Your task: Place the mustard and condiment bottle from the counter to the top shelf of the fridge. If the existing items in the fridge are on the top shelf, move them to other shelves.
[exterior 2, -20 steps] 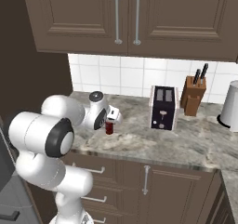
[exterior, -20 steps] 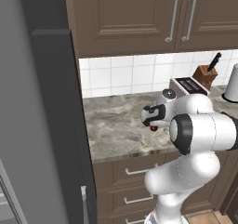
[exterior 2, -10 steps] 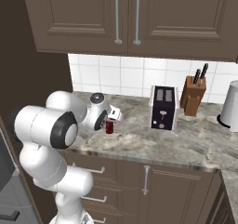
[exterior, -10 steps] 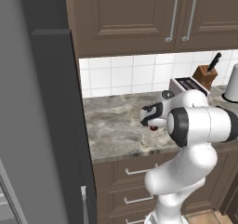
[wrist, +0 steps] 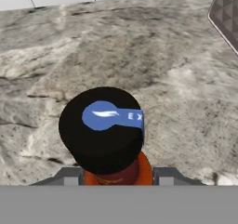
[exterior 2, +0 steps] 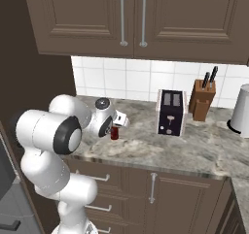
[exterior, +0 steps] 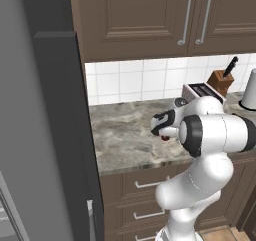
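Apparently the arm had shifted only slightly at the elbow over the last second: the gripper (exterior 2: 115, 129) and the small dark red condiment bottle with the black cap (exterior 2: 115, 133) sat about where they had been a second earlier, both base views otherwise unshifted. My read: the bottle was being held at the grey-beige marbled stone bench (exterior: 125, 137), with no clear move toward the tall grey fridge (exterior: 40, 135) on the left.

Fingers: grey tips flanked the bottle's red shoulder (wrist: 139, 169) at the bottom of the hand view, cap (wrist: 102, 130) dead centre. Looked clamped on it; contact itself was cut off by the frame edge, so that's a judgement. In the right base view the bottle hung under the hand, base near the bench top; can't tell if it was touching.

Counts:
- condiment bottle: one
- yellow mustard bottle: none spotted on the visible bench
- silver-and-black toaster (exterior 2: 170, 112): one
- brown wooden knife block (exterior 2: 202, 99): one, two dark handles
- white rounded appliance (exterior 2: 241, 112): one, at the far right

Fridge door edge (exterior: 80, 150) was side-on; shelves not readable.
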